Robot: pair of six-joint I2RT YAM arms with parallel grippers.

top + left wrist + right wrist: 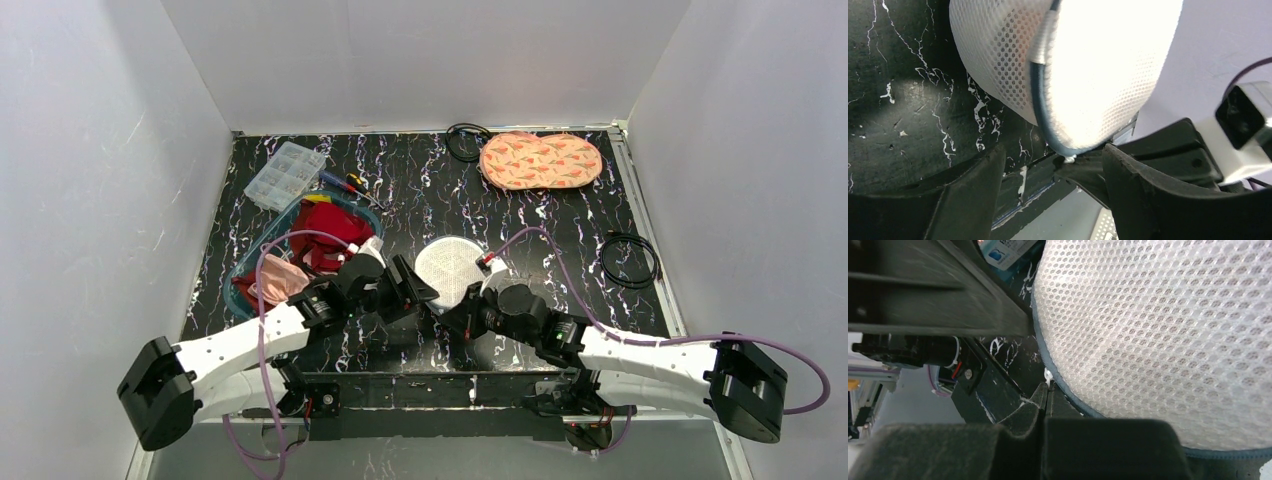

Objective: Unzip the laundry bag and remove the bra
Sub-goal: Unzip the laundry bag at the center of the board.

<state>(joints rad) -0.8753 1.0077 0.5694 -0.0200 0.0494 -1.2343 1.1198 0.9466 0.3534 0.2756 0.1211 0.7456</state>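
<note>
Black marbled table [560, 230], white walls around. The right gripper [1046, 392] has its fingertips pressed together at the blue-grey trim of the laundry bag [1158, 330]. The left gripper [1053, 157] stands spread apart just beside the bag. The bag sits mid-table, toward the near edge, with a blue tray [368, 206] of clothes to its left.

The black desk [560, 215] is veined with white. Near its far-left corner lies a clear compartment box [285, 175], with a few screwdrivers [345, 183] just beside it. Toward the left edge sits a blue-rimmed tray [258, 243] holding red cloth [330, 228] and pink cloth [280, 278]. Along the far edge lie a black cable coil [452, 146] and, touching it, an orange patterned pad [540, 160]. Another black cable [606, 265] is looped by the right edge, well apart from the rest.
</note>
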